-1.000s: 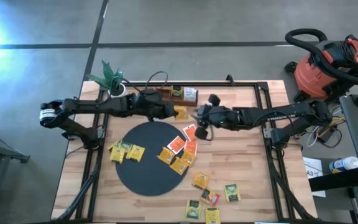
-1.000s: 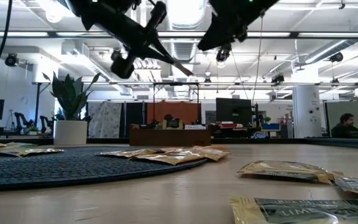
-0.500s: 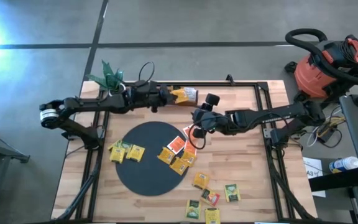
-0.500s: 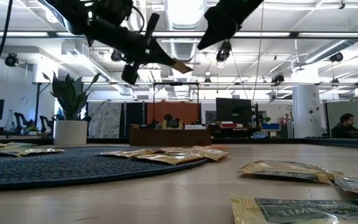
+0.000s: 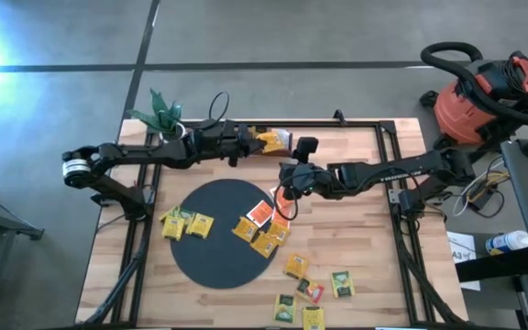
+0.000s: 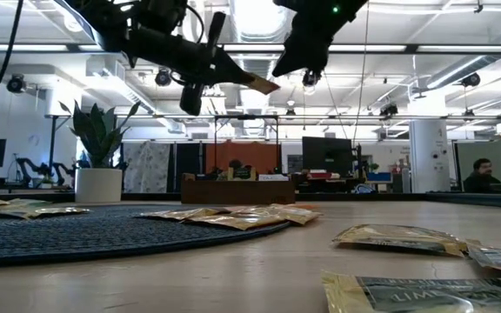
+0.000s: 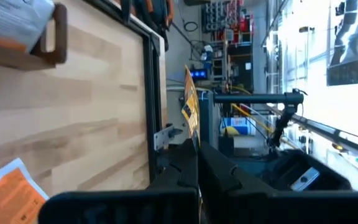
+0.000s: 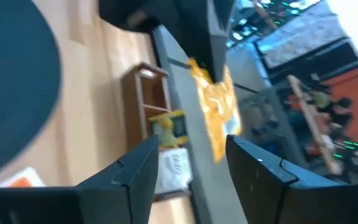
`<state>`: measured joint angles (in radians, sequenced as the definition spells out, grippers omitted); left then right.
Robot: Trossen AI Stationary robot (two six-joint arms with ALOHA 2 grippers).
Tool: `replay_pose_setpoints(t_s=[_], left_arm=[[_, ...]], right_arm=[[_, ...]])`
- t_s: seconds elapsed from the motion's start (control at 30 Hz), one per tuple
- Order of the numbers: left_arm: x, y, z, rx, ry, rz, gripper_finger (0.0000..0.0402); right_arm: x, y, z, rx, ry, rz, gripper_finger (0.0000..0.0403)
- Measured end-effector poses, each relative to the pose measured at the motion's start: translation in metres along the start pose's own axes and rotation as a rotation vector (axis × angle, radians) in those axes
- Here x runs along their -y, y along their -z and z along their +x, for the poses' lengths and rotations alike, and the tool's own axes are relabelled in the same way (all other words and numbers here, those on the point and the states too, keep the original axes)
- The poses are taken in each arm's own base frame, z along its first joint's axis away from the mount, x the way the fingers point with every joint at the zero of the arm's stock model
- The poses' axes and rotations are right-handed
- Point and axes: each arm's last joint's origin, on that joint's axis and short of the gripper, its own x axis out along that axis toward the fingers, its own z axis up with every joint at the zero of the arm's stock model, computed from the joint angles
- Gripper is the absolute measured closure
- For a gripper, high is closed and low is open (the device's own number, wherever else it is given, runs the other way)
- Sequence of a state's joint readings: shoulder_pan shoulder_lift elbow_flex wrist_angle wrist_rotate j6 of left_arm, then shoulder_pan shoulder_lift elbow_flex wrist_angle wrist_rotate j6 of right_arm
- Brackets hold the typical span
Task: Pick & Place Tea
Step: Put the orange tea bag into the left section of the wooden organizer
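We see the left gripper point(image 5: 250, 144) raised above the back edge of the wooden table point(image 5: 356, 229), its fingers pinched tight on a yellow tea packet point(image 5: 269, 142), right by the wooden compartment tray point(image 5: 278, 137). The right gripper point(image 5: 289, 176) hovers in front of the tray, jaws partly open and holding nothing, with the held packet showing between its fingers point(image 8: 135, 168) in its wrist view. Other tea packets lie on the black round mat point(image 5: 214, 220) and on the boards past the mat's edge away from the tray point(image 5: 312, 291).
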<state>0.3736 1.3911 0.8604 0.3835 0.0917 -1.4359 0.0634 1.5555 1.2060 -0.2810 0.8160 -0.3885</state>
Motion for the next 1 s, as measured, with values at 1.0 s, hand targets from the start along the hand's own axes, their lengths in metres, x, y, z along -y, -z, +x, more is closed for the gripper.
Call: replay_pose_setpoints(t_s=[1.0], left_arm=[[0.005, 0.031, 0.008, -0.105, 0.085, 0.007, 0.0397]], right_arm=[[0.001, -0.002, 0.008, 0.012, 0.015, 0.045, 0.033]])
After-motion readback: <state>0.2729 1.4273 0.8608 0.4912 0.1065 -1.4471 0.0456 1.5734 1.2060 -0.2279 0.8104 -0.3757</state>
